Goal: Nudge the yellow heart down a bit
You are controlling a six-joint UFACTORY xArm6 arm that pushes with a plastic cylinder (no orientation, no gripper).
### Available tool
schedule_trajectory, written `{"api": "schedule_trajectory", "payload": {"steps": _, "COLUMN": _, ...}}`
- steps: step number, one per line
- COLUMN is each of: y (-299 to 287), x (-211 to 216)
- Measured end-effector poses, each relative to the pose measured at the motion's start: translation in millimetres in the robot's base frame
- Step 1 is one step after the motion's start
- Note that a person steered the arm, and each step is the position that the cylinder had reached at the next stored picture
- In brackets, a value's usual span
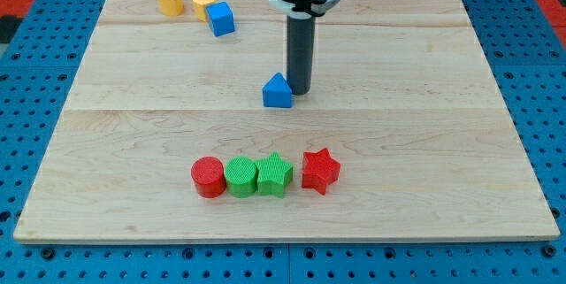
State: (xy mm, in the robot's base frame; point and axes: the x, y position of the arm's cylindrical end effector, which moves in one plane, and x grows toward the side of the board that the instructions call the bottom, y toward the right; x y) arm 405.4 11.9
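The yellow heart (170,1) sits near the view's top left on the wooden board (424,142). A second yellow block (204,4) stands just right of it, touching a blue cube (221,19). My tip (298,90) rests on the board near the middle, just right of a blue triangular block (278,91) and touching or nearly touching it. The tip is far to the right of and below the yellow heart.
A row of blocks lies toward the view's bottom: a red cylinder (208,177), a green cylinder (240,176), a green star (275,175) and a red star (320,171). A blue pegboard (539,72) surrounds the board.
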Motion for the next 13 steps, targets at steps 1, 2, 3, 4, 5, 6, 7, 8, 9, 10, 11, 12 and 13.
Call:
{"api": "schedule_trajectory", "payload": {"steps": 1, "y": -3, "x": -4}}
{"api": "schedule_trajectory", "payload": {"steps": 2, "y": 4, "x": -5}}
{"api": "schedule_trajectory", "payload": {"steps": 3, "y": 39, "x": -5}}
{"api": "schedule_trajectory", "payload": {"steps": 4, "y": 72, "x": -5}}
{"api": "schedule_trajectory", "payload": {"steps": 5, "y": 117, "x": -14}}
{"api": "schedule_trajectory", "payload": {"steps": 6, "y": 128, "x": -54}}
{"api": "schedule_trajectory", "payload": {"steps": 7, "y": 124, "x": -92}}
{"api": "schedule_trajectory", "payload": {"steps": 8, "y": 87, "x": -124}}
{"api": "schedule_trajectory", "payload": {"steps": 9, "y": 41, "x": -170}}
{"api": "schedule_trajectory", "payload": {"steps": 10, "y": -10, "x": -207}}
{"api": "schedule_trajectory", "payload": {"steps": 11, "y": -41, "x": -213}}
{"api": "schedule_trajectory", "payload": {"steps": 12, "y": -72, "x": -214}}
{"api": "schedule_trajectory", "payload": {"steps": 13, "y": -99, "x": -213}}
